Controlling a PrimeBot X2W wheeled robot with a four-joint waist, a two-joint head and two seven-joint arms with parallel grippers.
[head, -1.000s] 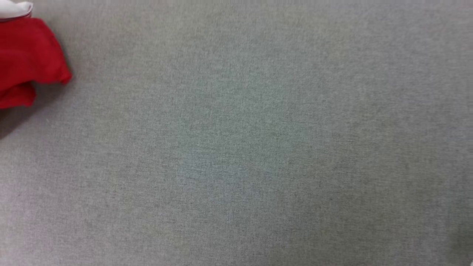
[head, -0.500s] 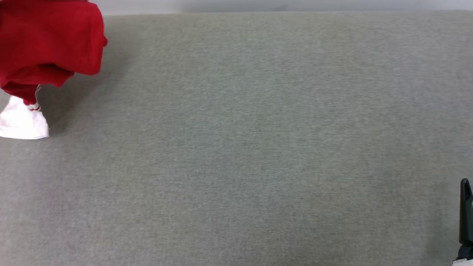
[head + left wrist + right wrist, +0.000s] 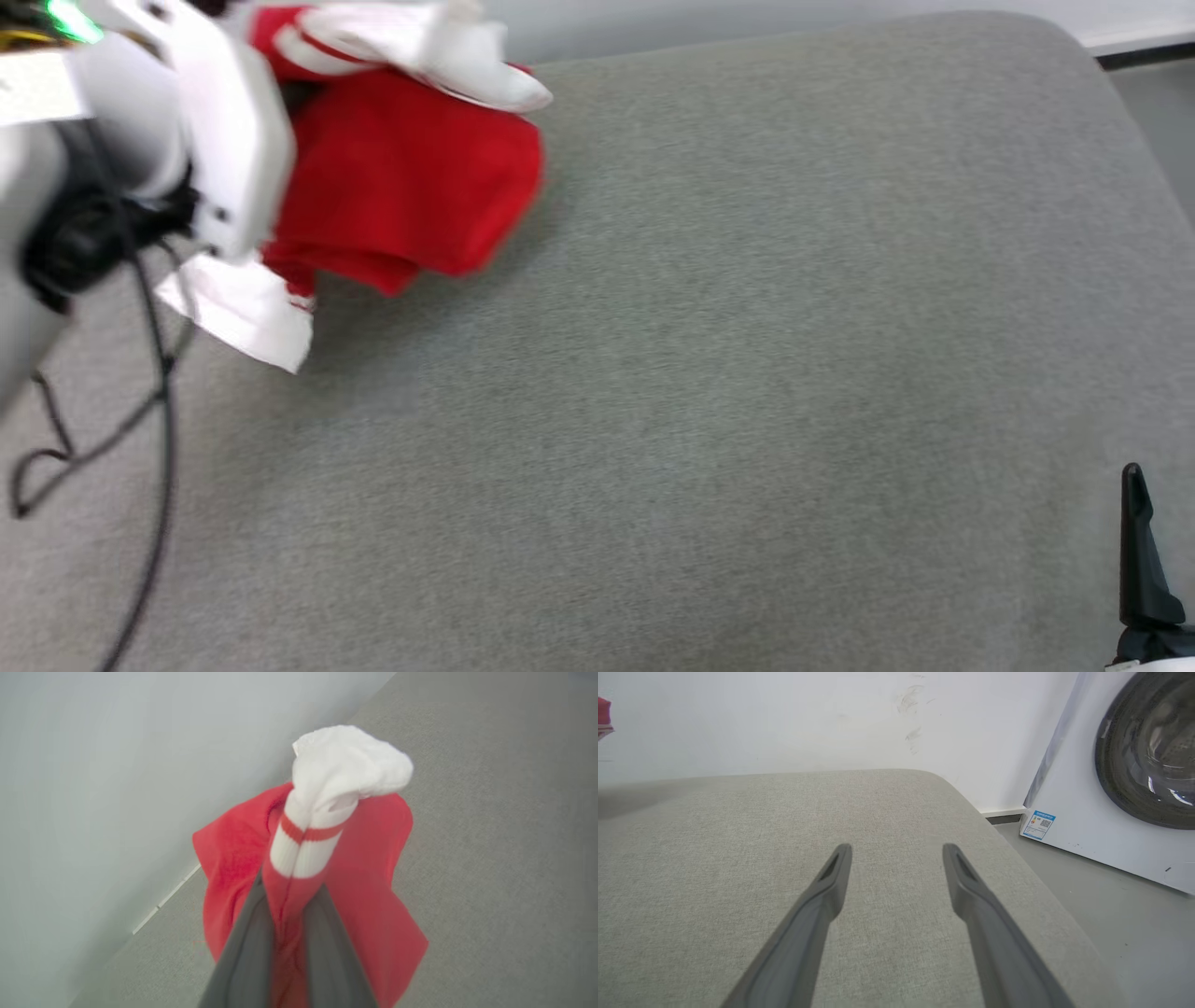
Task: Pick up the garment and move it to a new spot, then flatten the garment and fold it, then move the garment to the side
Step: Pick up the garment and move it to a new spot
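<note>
– Position of the garment [image 3: 401, 187]?
– It is hung over the far left of the desk [image 3: 747, 373], pinched near a striped sleeve between the nearly closed fingers of the left gripper [image 3: 288, 889]. The fingers of the right gripper [image 3: 896, 854] are spread wide, with nothing held.
– How is the placing done well?
– The cloth should be lowered onto open desk before it is released.
– Any writing?
– The label [image 3: 1038, 824] on the washing machine [image 3: 1134, 765] cannot be read.

Blue sticker [image 3: 1038, 824] on the washer [image 3: 1083, 812] is illegible.
</note>
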